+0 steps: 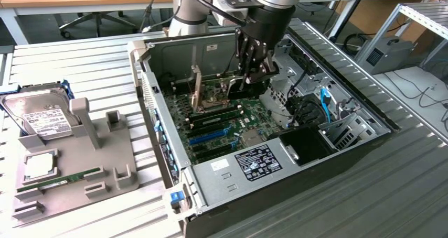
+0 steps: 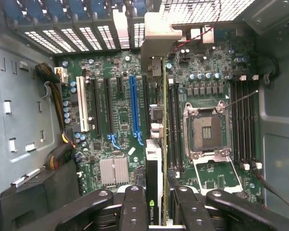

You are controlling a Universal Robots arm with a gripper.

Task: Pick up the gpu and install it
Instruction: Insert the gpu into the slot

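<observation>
Black gripper (image 1: 255, 74) is down inside the open grey steel PC case (image 1: 178, 54). It's clamped on the gpu (image 2: 154, 161) (thin flat green circuit card, black cooler face, silver metal end bracket), jaws pinching it from both faces at the end away from the bracket.

Where the gpu is: standing on edge over the green motherboard (image 2: 123, 115), seen edge-on in the wrist view.

Key relation:
- The card's long axis runs straight out from the gripper toward the case's perforated rear wall. The silver bracket end (image 2: 156, 31) leads and sits close to the slot openings.
- That axis is parallel to the long blue expansion slot (image 2: 134, 108).
- The card lies just beside that slot, on the side toward the square silver CPU socket (image 2: 204, 127), not over the blue slot itself.
- Seating: probably hovering or only touching. The card hides its own lower edge, so I can't tell whether the contacts are in a slot.

In the exterior view the card extends from the gripper toward the exterior view's left.
</observation>
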